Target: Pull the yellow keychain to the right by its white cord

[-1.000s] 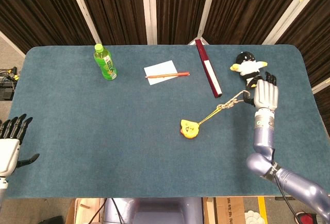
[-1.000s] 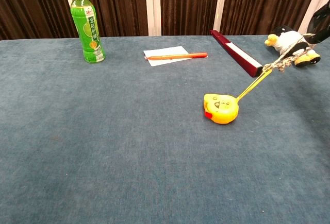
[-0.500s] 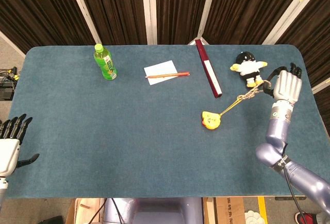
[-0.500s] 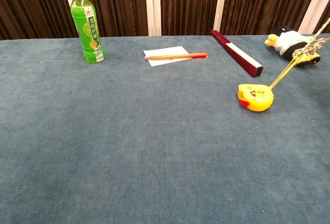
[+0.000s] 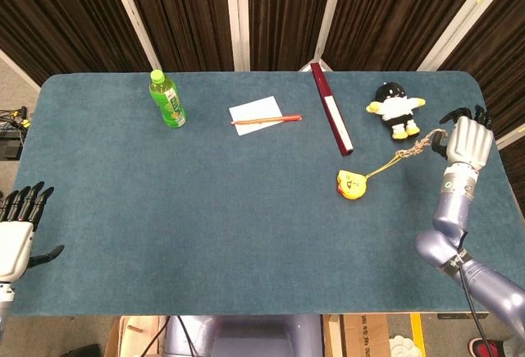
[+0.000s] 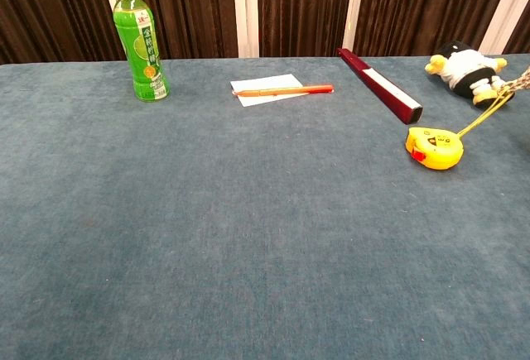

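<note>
The yellow keychain [image 5: 351,185] [image 6: 434,146] lies on the blue table right of centre, below the maroon box. Its cord [image 5: 402,154] [image 6: 489,110] runs taut up and to the right, yellow near the keychain and whitish and knotted at the far end. My right hand [image 5: 467,141] holds that whitish end near the table's right edge; the chest view does not show this hand. My left hand [image 5: 16,230] hovers at the table's front left corner, fingers apart, holding nothing.
A plush penguin [image 5: 395,108] [image 6: 465,69] lies just above the cord. The long maroon box [image 5: 330,117] [image 6: 379,84], an orange pen [image 5: 267,118] on white paper [image 5: 254,115], and a green bottle [image 5: 167,99] [image 6: 140,41] stand along the back.
My right hand has moved right toward the table's edge with the cord in it, dragging the yellow keychain right across the cloth. The left hand has stayed put.
</note>
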